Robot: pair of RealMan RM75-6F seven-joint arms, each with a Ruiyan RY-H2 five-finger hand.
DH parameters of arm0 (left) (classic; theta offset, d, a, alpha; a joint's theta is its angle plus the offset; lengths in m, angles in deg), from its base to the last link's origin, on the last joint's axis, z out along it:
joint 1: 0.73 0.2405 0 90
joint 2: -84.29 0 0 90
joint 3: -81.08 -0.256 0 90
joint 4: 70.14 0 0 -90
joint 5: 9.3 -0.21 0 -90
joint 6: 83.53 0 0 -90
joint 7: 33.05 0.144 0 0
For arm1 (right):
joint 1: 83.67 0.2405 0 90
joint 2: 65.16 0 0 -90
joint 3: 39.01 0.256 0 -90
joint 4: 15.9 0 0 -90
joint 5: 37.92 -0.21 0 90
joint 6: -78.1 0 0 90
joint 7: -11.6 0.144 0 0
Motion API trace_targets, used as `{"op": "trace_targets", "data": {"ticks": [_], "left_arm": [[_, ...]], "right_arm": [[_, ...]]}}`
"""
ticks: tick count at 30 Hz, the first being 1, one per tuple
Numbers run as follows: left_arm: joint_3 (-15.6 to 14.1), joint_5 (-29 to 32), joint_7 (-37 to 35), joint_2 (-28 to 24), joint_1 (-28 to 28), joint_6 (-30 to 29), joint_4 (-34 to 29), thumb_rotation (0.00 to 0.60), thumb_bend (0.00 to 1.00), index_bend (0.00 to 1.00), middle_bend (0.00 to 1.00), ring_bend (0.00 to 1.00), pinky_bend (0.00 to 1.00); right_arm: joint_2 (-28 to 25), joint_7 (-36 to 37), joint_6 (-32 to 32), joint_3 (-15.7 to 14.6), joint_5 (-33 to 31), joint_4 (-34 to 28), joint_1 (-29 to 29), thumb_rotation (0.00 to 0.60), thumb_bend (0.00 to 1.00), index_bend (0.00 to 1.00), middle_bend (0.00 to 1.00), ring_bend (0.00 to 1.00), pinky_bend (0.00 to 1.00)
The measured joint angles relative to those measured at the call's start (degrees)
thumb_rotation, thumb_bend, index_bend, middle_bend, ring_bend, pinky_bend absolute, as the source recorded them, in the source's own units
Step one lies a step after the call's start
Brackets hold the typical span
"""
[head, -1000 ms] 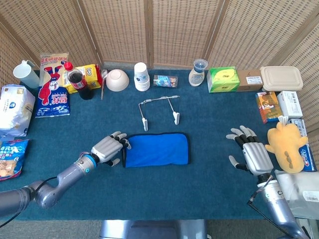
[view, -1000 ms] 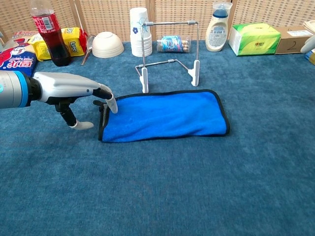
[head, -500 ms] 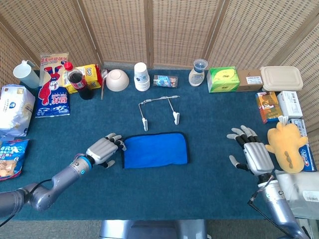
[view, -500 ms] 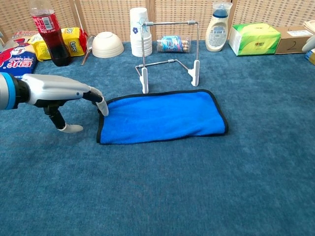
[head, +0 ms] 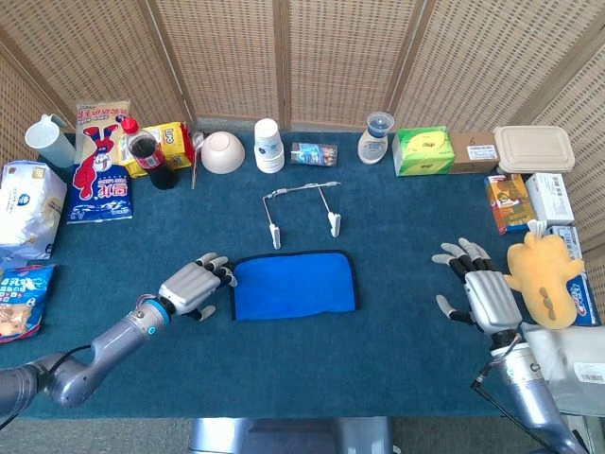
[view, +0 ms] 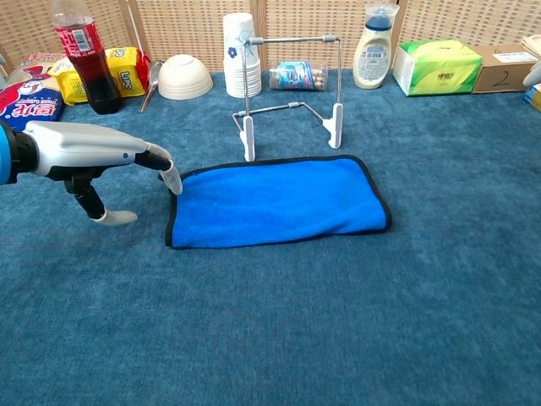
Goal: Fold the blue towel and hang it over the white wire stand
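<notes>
One blue towel (head: 294, 285) (folded flat), one white wire stand (head: 302, 210), two hands, fingers spread, empty.

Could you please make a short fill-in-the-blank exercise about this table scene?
1. The towel lies flat, coloured ____.
2. The wire stand stands just ____ the towel, toward the screen.
3. The ____ hand is at the towel's edge.
4. The right hand holds ____.

Missing words: blue; behind; left; nothing
</notes>
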State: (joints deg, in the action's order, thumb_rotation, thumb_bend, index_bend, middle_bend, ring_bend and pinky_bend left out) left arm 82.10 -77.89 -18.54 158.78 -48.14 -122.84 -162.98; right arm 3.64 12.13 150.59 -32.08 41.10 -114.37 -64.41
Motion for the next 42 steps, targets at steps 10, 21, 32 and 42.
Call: {"op": "trace_targets", "data": {"ticks": [10,21,32,42], "left_arm": [[1.20,-2.30,-2.30,-0.42,0.89,-4.07,-1.13,0.600,0.25,0.22,0.23,0.05,0.00],[5.25,-3.62,-7.06,1.56,-1.32,-3.96,1.08,0.600,0.25,0.23,0.23,0.05,0.00],[6.04,-6.66,6.29,5.62,-4.74,-7.00,4.52,0.600,0.25,0.24,0.21,0.02,0.00],[7.34,-7.48,14.88,9.07,-10.16,-5.68,8.26,0.600,0.25,0.24,0.21,0.02,0.00]], "right_arm": [[0.21,0.54,0.37,-0.02,0.36,0.14,-0.44,0.600,0.33,0.25,0.17,0.02,0.00],[-0.35,0.53,2.03,-0.22,1.00,-0.58,-1.69,0.600,0.33,0.25,0.17,0.02,0.00],[-1.27,1.09,2.99,-0.16,1.30,-1.16,-2.63,0.600,0.33,0.25,0.16,0.02,0.00],[-2.02,1.88,3.90,-0.10,1.41,-1.23,-3.57,0.600,0.33,0.25,0.17,0.02,0.00]]}}
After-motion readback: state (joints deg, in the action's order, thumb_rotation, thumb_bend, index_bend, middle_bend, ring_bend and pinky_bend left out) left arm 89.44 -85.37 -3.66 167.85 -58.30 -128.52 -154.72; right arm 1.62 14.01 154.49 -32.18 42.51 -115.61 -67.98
